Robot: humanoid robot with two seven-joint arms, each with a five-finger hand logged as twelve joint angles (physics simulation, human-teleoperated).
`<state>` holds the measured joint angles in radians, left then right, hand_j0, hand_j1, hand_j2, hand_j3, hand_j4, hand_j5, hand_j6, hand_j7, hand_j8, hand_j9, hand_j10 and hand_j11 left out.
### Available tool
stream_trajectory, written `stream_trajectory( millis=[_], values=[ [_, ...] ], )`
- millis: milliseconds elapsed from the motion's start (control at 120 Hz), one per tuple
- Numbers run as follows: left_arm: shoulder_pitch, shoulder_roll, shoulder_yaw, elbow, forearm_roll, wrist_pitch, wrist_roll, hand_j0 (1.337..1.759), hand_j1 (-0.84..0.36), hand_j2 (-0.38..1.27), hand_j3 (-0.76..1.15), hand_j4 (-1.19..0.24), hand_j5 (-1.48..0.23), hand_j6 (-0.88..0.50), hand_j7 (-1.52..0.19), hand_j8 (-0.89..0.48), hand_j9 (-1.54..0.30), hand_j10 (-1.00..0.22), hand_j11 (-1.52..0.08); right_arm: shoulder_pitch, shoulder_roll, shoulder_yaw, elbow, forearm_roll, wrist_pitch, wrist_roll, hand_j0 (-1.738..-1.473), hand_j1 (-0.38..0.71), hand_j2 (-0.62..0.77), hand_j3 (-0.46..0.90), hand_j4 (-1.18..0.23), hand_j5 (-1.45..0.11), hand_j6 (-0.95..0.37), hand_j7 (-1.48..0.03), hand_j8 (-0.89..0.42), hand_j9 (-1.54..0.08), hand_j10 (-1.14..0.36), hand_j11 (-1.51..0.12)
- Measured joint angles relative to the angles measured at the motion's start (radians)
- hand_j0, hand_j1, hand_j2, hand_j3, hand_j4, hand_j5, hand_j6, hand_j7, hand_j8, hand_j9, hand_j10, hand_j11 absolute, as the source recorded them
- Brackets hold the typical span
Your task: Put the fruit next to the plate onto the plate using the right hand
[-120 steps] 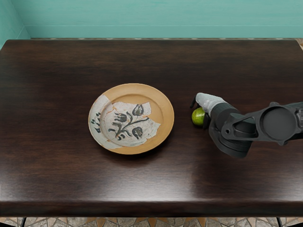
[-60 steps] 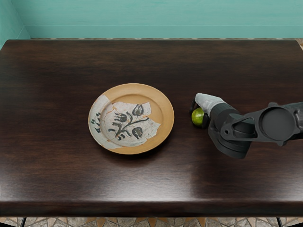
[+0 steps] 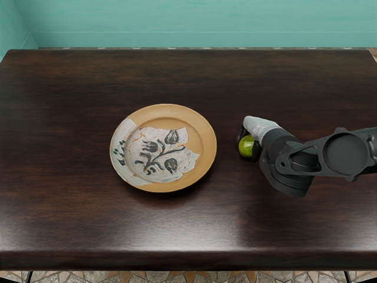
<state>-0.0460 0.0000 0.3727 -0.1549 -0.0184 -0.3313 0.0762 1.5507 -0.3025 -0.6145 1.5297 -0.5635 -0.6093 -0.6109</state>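
Right of centre on the dark counter (image 3: 70, 88): green fruit (image 3: 245, 146), near the right rim of the orange plate (image 3: 200, 127), not touching it, not on it. Right hand (image 3: 258, 137) over the fruit, arm in from the right edge. Dark fingers (image 3: 241, 130) curled around the fruit, clamped on it. Plate mid-counter, pale patch with dark flower motif.

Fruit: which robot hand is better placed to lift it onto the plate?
Right. The right robot hand is at the fruit, just beside the plate; the left arm is not in view.
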Motion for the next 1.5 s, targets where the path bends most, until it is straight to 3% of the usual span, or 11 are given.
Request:
stream_trajectory(
  millis=[308, 650, 1100, 1183, 1500],
  values=[
    [0.0, 0.0, 0.0, 0.0, 0.0, 0.0, 0.0, 1.658, 0.35, 0.0, 0.0, 0.0, 0.0, 0.0, 0.0, 0.0, 0.0, 0.0, 0.0, 0.043, -0.049, 0.006, 0.061, 0.006, 0.002, -0.001, -1.651, 0.23, 0.14, 0.0, -0.62, -0.96, -0.32, -0.9, -0.25, -0.95, -0.4, -0.93],
    [0.0, 0.0, 0.001, 0.0, 0.0, 0.0, 0.0, 1.658, 0.35, 0.0, 0.0, 0.0, 0.0, 0.0, 0.0, 0.0, 0.0, 0.0, 0.0, 0.151, -0.111, 0.069, 0.176, 0.051, 0.001, -0.001, -1.65, 0.21, 0.12, 0.0, -0.63, -1.0, -0.32, -0.93, -0.25, -0.96, -0.41, -0.94],
    [0.007, 0.0, 0.001, 0.001, 0.0, 0.0, 0.0, 1.658, 0.35, 0.0, 0.0, 0.0, 0.0, 0.0, 0.0, 0.0, 0.0, 0.0, 0.0, 0.392, 0.026, 0.144, 0.19, 0.319, 0.003, 0.0, -1.651, 0.2, 0.11, 0.0, -0.63, -1.04, -0.31, -0.94, -0.23, -1.01, -0.4, -0.97],
    [0.007, 0.0, 0.001, 0.001, 0.0, 0.0, 0.0, 1.658, 0.35, 0.0, 0.0, 0.0, 0.0, 0.0, 0.0, 0.0, 0.0, 0.0, 0.0, 0.423, 0.063, 0.151, 0.181, 0.356, 0.004, 0.0, -1.653, 0.23, 0.17, 0.0, -0.61, -1.06, -0.29, -0.95, -0.22, -1.02, -0.38, -0.99],
    [0.008, 0.0, 0.001, 0.001, 0.0, 0.0, 0.0, 1.658, 0.35, 0.0, 0.0, 0.0, 0.0, 0.0, 0.0, 0.0, 0.0, 0.0, 0.0, 0.461, 0.226, 0.189, 0.081, 0.438, 0.006, 0.0, -1.655, 0.29, 0.23, 0.0, -0.54, -1.12, -0.24, -0.95, -0.15, -1.05, -0.32, -1.03]
  ],
)
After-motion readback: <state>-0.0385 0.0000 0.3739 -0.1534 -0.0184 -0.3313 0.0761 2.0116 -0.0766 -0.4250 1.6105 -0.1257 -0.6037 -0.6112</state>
